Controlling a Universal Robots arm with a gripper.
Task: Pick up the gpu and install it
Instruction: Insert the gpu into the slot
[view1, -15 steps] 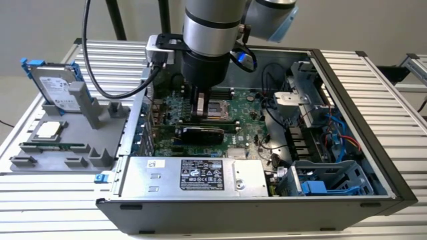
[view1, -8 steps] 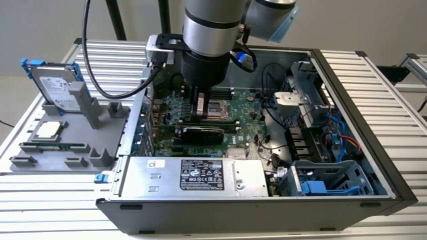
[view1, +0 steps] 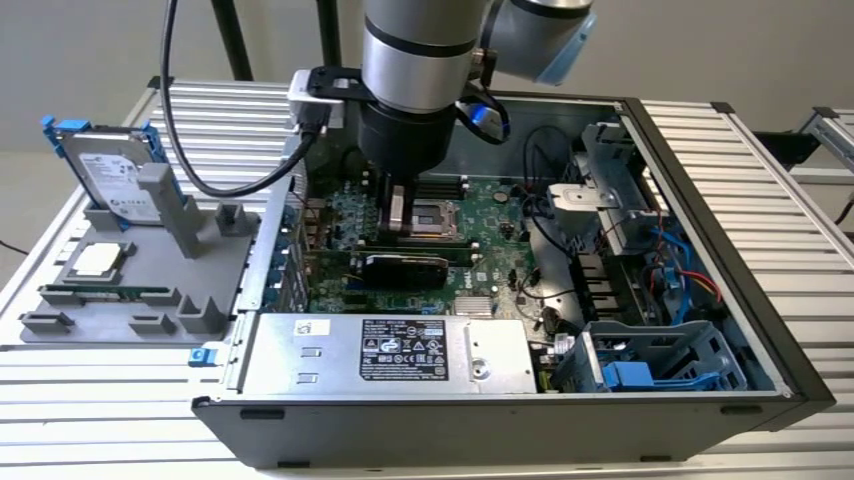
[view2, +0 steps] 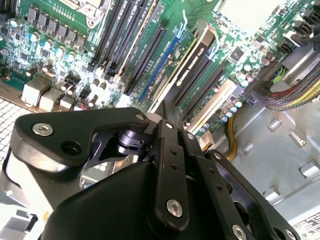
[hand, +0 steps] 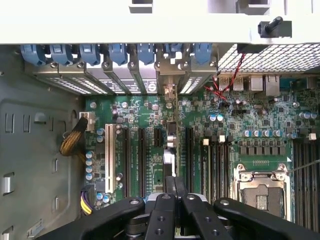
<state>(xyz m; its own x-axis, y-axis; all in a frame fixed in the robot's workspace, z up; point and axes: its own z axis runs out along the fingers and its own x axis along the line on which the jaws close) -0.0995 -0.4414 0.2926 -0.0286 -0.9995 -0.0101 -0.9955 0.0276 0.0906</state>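
The gpu (view1: 407, 266) stands on edge in a slot of the motherboard (view1: 501, 265) inside the open computer case, its black shroud facing the front. In the first wrist view the gpu (hand: 171, 142) shows edge-on, with its silver bracket (hand: 170, 92) at the case's rear slot openings. The second wrist view shows the shroud side of the gpu (view2: 196, 62). My gripper (view1: 396, 236) reaches straight down onto the card's upper edge. Its two fingers are pressed together there in both wrist views, so the gripper (hand: 174, 181) (view2: 168, 107) is shut and empty.
A grey holder (view1: 80, 325) at the exterior view's left carries a hard drive with a blue frame (view1: 114, 178), a memory stick (view1: 107, 294) and a processor chip (view1: 96, 260). The power supply (view1: 387, 355), processor socket (view1: 437, 215), cables (view1: 667, 270) and drive cage (view1: 647, 365) crowd the case.
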